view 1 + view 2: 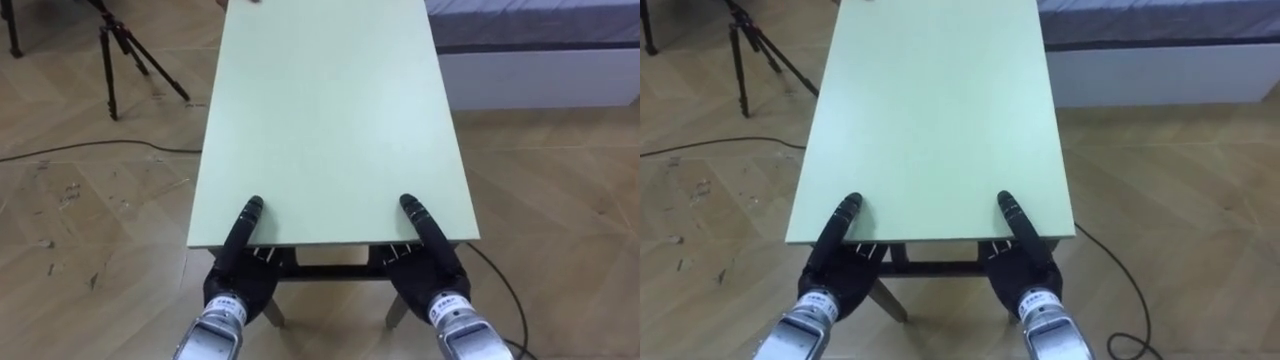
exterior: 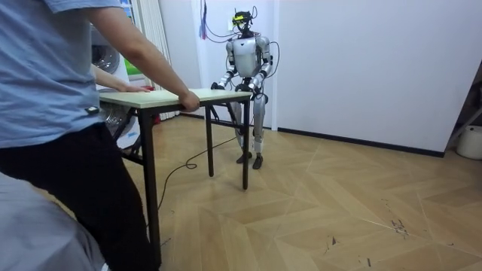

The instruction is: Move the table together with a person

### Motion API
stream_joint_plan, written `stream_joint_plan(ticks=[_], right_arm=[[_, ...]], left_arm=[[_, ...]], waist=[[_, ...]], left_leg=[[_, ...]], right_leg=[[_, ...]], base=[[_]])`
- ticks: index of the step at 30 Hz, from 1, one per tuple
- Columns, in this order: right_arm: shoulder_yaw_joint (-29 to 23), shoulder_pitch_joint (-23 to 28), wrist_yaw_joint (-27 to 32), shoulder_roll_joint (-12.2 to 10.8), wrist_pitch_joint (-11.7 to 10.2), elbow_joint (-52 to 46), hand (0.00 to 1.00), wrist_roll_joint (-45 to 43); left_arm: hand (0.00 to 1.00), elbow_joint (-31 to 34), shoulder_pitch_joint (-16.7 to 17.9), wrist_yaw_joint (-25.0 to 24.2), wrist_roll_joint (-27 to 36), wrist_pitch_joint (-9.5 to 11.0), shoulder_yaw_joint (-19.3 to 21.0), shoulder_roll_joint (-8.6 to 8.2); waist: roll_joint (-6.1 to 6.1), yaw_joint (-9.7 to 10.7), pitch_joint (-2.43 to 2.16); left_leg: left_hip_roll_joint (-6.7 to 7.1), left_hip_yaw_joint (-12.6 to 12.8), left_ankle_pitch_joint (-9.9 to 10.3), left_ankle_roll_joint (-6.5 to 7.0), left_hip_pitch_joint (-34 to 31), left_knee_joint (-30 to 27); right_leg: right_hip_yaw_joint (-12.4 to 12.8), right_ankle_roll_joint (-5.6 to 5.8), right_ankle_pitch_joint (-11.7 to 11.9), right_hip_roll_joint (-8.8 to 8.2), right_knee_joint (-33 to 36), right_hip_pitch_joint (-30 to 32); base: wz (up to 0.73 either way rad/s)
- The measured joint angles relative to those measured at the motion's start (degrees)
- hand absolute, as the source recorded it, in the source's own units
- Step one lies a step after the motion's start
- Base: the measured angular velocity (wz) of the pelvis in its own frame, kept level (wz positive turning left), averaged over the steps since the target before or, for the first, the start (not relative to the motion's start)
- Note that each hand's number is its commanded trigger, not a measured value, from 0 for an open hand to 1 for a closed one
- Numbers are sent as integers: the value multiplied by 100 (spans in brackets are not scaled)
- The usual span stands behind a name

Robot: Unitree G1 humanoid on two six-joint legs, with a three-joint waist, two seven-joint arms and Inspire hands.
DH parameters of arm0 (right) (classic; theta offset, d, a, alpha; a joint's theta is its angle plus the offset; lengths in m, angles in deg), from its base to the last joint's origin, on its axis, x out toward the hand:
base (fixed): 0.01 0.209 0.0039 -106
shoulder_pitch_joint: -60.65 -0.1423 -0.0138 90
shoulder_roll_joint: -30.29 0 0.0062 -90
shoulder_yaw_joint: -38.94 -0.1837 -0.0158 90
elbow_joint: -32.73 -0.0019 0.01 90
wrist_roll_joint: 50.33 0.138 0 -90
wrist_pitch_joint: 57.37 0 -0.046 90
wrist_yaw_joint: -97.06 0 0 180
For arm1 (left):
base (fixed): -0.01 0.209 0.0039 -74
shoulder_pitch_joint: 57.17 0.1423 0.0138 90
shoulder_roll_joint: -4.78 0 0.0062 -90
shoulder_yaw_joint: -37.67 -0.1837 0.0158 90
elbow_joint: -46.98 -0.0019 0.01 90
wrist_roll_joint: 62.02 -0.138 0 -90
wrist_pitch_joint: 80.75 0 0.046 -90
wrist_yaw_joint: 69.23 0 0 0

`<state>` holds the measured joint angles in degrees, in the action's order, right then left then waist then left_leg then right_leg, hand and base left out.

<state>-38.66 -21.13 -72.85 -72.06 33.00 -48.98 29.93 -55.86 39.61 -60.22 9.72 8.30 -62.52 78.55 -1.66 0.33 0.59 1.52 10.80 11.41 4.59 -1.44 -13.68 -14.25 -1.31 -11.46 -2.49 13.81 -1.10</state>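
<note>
Table (image 1: pixel 330 120), with a pale green tabletop (image 1: pixel 935 110), runs lengthwise away from the robot over the wooden floor. The left hand (image 1: pixel 240 275) and right hand (image 1: pixel 425 270) are each clamped on its near edge, thumb lying on top and the rest of the hand beneath. In the room view a person (image 2: pixel 60 113) at the opposite end grips that edge with both hands (image 2: pixel 188 99). A tripod (image 1: pixel 125 50) stands far left, a bed (image 1: pixel 540 50) far right.
</note>
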Motion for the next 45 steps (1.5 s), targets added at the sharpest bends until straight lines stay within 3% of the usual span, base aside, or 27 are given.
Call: stream_joint_plan(ticks=[5,8,16,25,30,35,39,42,43,44,45], right_arm=[[109,0,-83,25,-243,1,100,11],[141,1,-123,32,-386,1,100,13],[190,4,-200,25,-600,1,100,11],[212,11,-257,40,-607,1,100,14],[307,14,-273,49,-662,-28,100,16],[439,56,-401,132,-794,-112,100,79],[447,250,-556,165,-793,-111,100,143],[478,426,-617,196,-793,-111,100,223],[483,455,-701,205,-794,-111,100,265],[487,433,-779,207,-794,-115,100,257],[528,338,-793,236,-791,-107,100,236]], left_arm=[[100,34,0,0,2,317,-216,-11],[100,98,1,0,10,387,-296,-6],[100,219,7,-14,16,425,-380,2],[100,226,59,-49,25,517,-418,-11],[100,305,124,-49,24,529,-382,-2],[100,449,218,-49,17,623,-433,6],[100,452,345,-75,17,555,-456,31],[100,468,454,-87,33,450,-474,101],[100,527,497,-89,51,430,-480,120],[100,607,522,-89,69,406,-448,121],[100,642,548,-119,79,407,-380,80]], waist=[[28,84,19],[54,95,35],[77,100,48],[122,75,51],[123,28,52],[120,40,50],[123,-131,48],[105,-248,44],[92,-297,38],[116,-365,27],[94,-418,38]], left_leg=[[0,16,0,0,1,17],[0,26,0,0,-11,26],[3,23,0,0,-5,51],[5,23,0,0,24,73],[-10,20,2,-2,-51,37],[-58,31,15,-23,-363,-225],[-149,159,55,-83,-487,-616],[-247,103,61,-123,-500,-847],[-260,-5,61,-394,-502,-791],[-259,-176,104,-821,-529,-722],[-486,-152,321,-932,-663,-1368]], right_leg=[[26,1,0,2,1,18],[33,1,0,2,1,35],[28,5,-3,4,-6,34],[40,5,-3,11,-29,8],[264,4,-3,59,-33,74],[319,-3,2,82,0,275],[416,-15,9,106,21,255],[489,-72,42,242,83,259],[594,-135,77,288,55,325],[607,-237,142,227,-75,388],[502,-287,169,278,-131,415]], base=[[0],[0],[0],[0],[0],[1],[-12],[-8],[-21],[-46],[-52]])
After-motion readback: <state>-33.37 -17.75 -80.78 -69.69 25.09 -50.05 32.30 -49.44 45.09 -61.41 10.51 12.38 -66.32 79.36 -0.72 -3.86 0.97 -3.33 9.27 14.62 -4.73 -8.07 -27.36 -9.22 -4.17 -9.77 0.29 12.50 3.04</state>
